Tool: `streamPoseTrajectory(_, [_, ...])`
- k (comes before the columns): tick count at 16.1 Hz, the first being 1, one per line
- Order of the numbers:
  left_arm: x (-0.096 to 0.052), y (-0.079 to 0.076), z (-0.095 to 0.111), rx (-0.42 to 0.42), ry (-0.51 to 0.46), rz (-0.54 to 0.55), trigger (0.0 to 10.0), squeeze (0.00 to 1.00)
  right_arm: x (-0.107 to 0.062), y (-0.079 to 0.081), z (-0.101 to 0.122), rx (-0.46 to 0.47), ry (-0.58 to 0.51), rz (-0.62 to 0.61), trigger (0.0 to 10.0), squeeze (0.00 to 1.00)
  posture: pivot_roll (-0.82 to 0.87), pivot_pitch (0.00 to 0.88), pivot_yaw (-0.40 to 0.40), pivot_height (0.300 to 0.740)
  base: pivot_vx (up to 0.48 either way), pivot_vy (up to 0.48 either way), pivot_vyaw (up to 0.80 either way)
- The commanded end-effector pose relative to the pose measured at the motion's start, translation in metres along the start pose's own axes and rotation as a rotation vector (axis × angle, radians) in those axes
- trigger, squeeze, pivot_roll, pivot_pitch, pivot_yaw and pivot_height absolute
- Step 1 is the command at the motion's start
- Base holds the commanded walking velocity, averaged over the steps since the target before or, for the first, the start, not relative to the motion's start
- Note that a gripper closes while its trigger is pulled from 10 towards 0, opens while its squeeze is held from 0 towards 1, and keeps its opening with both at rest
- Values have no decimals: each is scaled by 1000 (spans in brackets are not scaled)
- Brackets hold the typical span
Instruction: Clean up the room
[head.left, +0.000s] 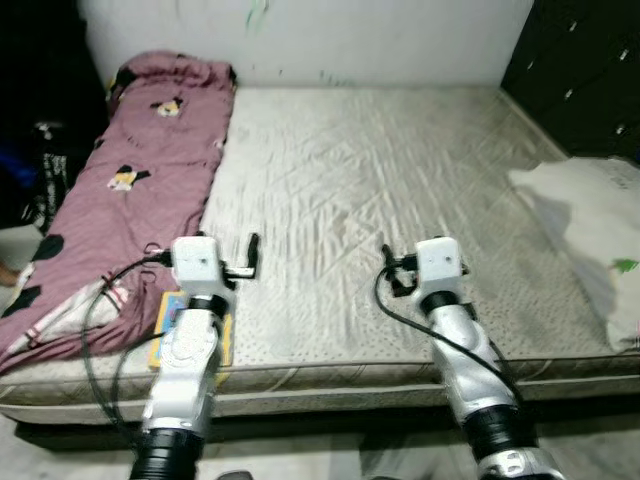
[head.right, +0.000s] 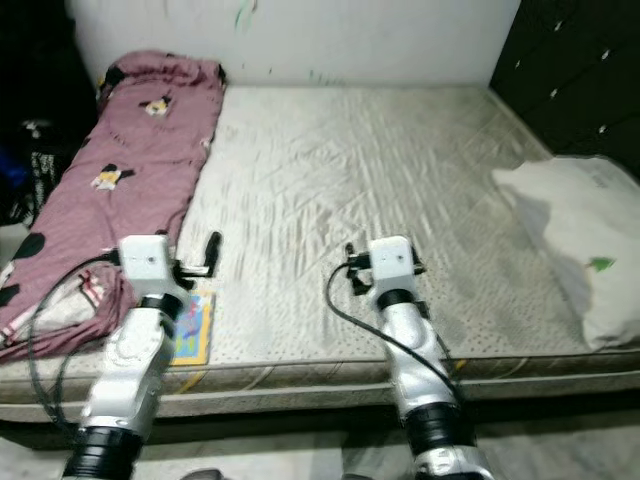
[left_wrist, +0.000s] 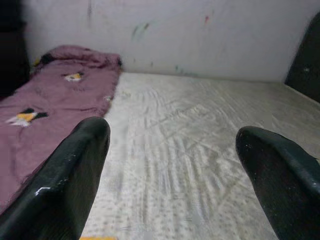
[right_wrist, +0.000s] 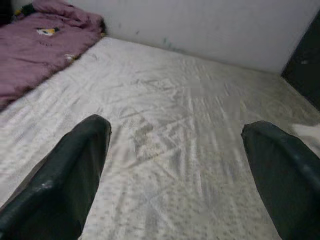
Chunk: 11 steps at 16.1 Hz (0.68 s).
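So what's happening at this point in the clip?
The robot stands at the edge of a bare mattress with both arms held out over it. The left gripper and right gripper are both open and hold nothing. A purple blanket lies along the robot's left side of the bed, a colourful book sits by the near edge under the left arm, and a white pillow rests at the right.

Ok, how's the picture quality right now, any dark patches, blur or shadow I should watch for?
Left eye view: mattress dimmer toward the right, far left corner beside the maroon blanket nearly black, white pillow throws a soft shadow. Left wrist view: left gripper fingers close, soft and blurred. Right wrist view: right gripper likewise, sheet wrinkles sharper.
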<state>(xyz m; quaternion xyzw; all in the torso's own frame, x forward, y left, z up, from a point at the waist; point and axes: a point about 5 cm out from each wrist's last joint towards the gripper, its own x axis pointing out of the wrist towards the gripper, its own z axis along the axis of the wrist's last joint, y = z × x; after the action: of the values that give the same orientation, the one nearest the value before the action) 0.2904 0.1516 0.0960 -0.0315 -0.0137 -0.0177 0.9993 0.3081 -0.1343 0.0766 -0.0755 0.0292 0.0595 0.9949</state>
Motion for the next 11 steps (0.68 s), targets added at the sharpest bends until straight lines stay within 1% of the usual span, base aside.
streamPoseTrajectory(1, [0,3,1,7,-3,5,10000,0,3,3,6,-2,-20,9,10000,0,39,0,-11,740,292,0,0])
streamPoseTrajectory(9, [1,3,1,6,-3,1,10000,0,4,2,6,-1,-21,6,10000,0,39,0,-9,740,341,0,0])
streamPoseTrajectory(11, [1,3,0,20,5,28,10000,0,4,2,6,-1,-20,7,10000,0,39,0,-9,740,0,0,0])
